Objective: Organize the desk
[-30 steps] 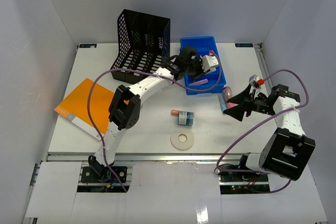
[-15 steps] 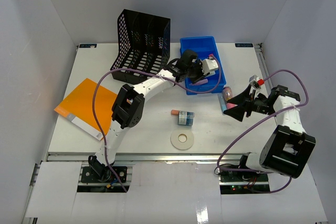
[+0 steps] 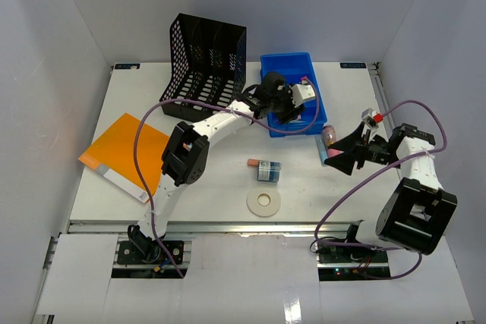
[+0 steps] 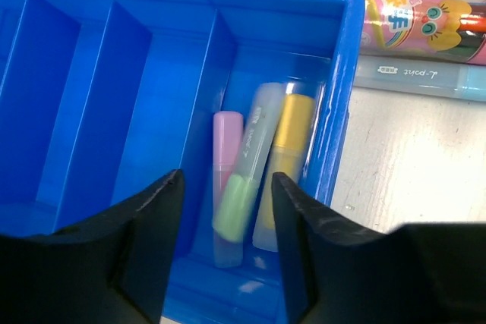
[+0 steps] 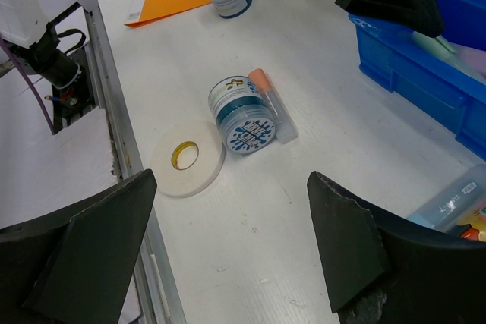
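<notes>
Hovering left hand point(image 4: 225, 180) dropped highlighter point(image 4: 226, 149) into tray point(image 4: 348, 104).

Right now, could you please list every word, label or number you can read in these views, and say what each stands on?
"-point", upside down in the left wrist view, with the character before the hyphen unclear: on the pale blue pen beside the blue tray.
Pink cartoon case: coloured characters, unreadable.
Round blue tin: lid print too small to read.
Green highlighter: faint print, blurred.
</notes>
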You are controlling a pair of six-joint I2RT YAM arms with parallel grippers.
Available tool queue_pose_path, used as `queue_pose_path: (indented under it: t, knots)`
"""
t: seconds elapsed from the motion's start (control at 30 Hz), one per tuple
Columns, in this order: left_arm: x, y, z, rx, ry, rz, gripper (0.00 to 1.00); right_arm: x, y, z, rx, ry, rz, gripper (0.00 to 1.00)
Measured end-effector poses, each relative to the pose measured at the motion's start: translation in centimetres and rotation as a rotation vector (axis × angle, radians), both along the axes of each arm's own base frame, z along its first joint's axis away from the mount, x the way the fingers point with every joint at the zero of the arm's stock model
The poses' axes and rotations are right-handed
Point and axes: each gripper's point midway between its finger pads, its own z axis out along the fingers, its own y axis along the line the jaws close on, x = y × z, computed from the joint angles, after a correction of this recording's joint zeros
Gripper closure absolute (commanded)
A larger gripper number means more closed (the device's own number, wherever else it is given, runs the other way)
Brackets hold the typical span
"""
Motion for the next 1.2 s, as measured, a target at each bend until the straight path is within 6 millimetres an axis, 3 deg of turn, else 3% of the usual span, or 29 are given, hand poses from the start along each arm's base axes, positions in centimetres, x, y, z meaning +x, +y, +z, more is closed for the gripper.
queue_pose_path:
  t: [0.23, 0.4, 0.5, 0.67, 0.73, 0.87, 1.03, 1.2]
  knots:
    - [-0.2, -0.2, 0.8, -0.04, 0.032, 0.025, 0.29, 0.1, -0.3, -0.6, -0.023, 0.043, -0.008, 0.14]
    - [-1.6, 1.5, 3.8, -0.085, 0.068, 0.095, 0.15, 1.5, -2.0, -2.1, -0.179, 0.076, -0.074, 0.13]
    - [-3.7, 4.0, 7.4, -0.15, 0.081, 0.162, 0.13, 2.8, -2.7, -2.8, -0.345, 0.067, -0.135, 0.13]
    - [-8.9, 10.3, 14.4, -0.318, 0.086, 0.242, 0.12, 4.7, -0.6, -3.6, -0.542, 0.051, -0.175, 0.16]
    - [-10.9, 13.1, 15.7, -0.377, 0.09, 0.274, 0.12, 5.6, -0.1, -4.6, -0.608, 0.075, -0.214, 0.18]
    - [-14.4, 18.3, 13.3, -0.391, 0.136, 0.357, 0.09, 6.7, 0.9, -7.2, -0.702, 0.149, -0.258, 0.21]
    - [-18.5, 23.0, 7.1, -0.315, 0.193, 0.447, 0.07, 7.7, 0.2, -9.8, -0.767, 0.236, -0.328, 0.25]
    - [-20.0, 25.3, 6.0, -0.308, 0.176, 0.499, 0.06, 8.2, -0.1, -10.9, -0.787, 0.266, -0.358, 0.26]
